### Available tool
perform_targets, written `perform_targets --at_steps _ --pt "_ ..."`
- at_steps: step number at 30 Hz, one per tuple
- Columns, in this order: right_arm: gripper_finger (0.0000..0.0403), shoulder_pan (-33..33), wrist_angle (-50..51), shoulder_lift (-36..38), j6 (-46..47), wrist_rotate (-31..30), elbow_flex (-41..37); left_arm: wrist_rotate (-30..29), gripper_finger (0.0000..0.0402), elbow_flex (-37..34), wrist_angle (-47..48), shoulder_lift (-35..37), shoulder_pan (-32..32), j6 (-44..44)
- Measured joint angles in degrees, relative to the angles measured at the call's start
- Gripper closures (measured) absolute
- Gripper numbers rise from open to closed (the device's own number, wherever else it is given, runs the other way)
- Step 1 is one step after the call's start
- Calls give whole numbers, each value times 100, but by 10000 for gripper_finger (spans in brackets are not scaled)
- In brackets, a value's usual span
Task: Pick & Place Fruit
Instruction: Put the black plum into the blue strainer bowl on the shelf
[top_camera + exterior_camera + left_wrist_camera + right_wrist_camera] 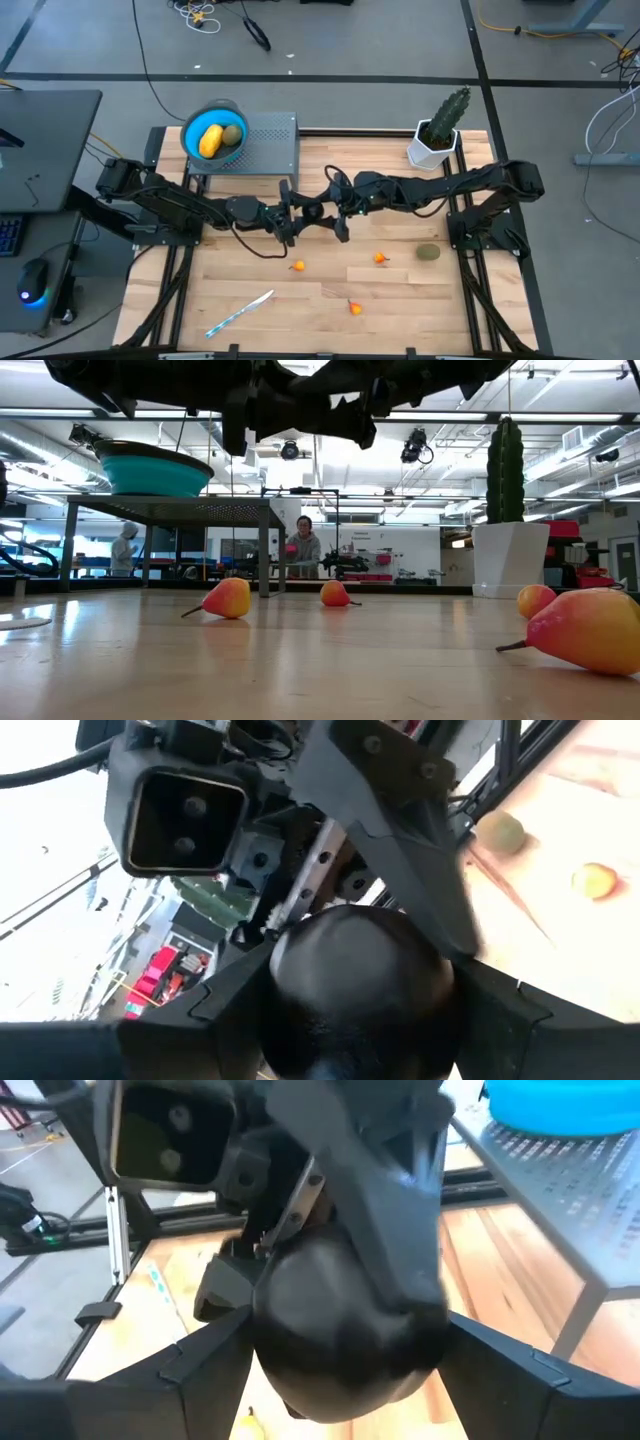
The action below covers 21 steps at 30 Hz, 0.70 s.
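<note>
Grippers meet above the middle of the wooden table (pixel 420 300), toward its far edge, in the high view: the left gripper (pixel 296 222) reaches in from the left side and the right gripper (pixel 335 212) from the right, their tips close together. Both wrist views show a black ball (pixel 355 985) filling the space between dark fingers; the left gripper's jaws stand partly open around it, with its fingers (pixel 215 1005) at the ball's sides. The right gripper's jaws are spread wide on either side of the same ball, and firm contact cannot be told. A blue bowl (pixel 190 128) sits on a grey perforated stand (pixel 272 140) at the far left edge and holds a yellow-orange fruit (pixel 210 140) and an olive-brown fruit (pixel 233 135). Another olive-brown fruit (pixel 428 253) lies near the right edge. Four small orange-red pieces (pixel 298 266) lie scattered across the middle and near part of the table. A white-and-blue stick (pixel 240 312) lies toward the near left corner, and a potted cactus (pixel 440 130) stands at the far right corner.
</note>
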State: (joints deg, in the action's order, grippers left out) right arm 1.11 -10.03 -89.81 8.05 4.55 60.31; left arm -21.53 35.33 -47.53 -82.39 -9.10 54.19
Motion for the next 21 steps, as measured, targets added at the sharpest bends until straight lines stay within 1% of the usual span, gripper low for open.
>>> perform_targets --at_steps 2,5,7,10,11,13,15,21 --pt "100 -29 -16 136 -2 -2 0 -52 153 0 4 0 0 20" --pt "100 -45 21 325 -20 -11 0 -330 153 0 6 0 -4 69" --pt "100 -45 137 438 -69 -39 0 -705 153 -9 -34 -2 -33 95" --pt "100 -47 435 605 -109 -56 2 -1538 153 -11 -313 -3 -102 160" --pt "100 -44 517 641 -103 42 4 -1843 153 -11 -456 -4 -118 191" --pt "100 -26 696 650 -104 73 4 -2300 152 -8 -684 2 -126 389" --pt "100 -19 753 644 -105 87 4 -2640 152 -9 -811 -2 -133 642" --pt "100 -27 827 629 -146 29 4 -3428 152 -7 -1288 1 -6 945"
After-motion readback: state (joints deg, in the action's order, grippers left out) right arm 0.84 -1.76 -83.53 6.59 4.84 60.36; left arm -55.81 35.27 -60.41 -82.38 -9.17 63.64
